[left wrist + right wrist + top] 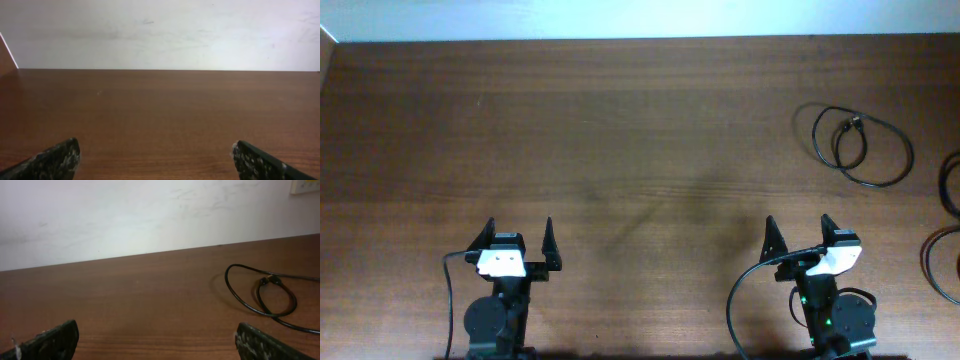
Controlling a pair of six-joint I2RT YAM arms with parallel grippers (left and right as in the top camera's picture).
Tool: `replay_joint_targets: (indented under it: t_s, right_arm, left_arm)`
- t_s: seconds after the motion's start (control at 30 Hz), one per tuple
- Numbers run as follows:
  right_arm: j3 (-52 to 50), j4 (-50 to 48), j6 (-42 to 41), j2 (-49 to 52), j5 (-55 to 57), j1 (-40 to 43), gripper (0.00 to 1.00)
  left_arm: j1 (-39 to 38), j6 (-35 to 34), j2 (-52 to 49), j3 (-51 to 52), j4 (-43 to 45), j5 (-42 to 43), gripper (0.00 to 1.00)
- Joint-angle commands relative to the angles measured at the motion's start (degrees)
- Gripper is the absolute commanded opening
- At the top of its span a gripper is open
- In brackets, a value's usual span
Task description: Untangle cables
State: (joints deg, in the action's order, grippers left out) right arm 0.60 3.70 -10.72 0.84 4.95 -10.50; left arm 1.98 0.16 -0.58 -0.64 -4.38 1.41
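A thin black cable [855, 150] lies in loose loops on the brown table at the far right, its plug near the loops' middle. It also shows in the right wrist view [270, 297], ahead and to the right. More black cable loops [948, 225] run off the right edge. My left gripper [515, 240] is open and empty near the front edge, left of centre. My right gripper [798, 238] is open and empty near the front edge, well short of the cable. In the left wrist view my left gripper [155, 157] has only bare table ahead.
The wooden table [620, 130] ends at a pale wall [160, 30] at the back. Each arm's own black lead [735, 300] hangs by its base at the front edge.
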Motion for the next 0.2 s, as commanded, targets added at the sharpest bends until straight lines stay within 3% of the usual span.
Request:
replay_joint_targets:
  t_s: [0.0,0.17]
  right_arm:
    - [-0.3,0.5,0.0,-0.6,0.9,-0.3,0.99]
    - [-0.3,0.5,0.0,-0.6,0.9,-0.3,0.99]
  left_arm:
    - [-0.2,0.7,0.3,0.1,-0.4,-0.4,0.99]
    - [-0.2,0.7,0.3,0.1,-0.4,-0.4,0.99]
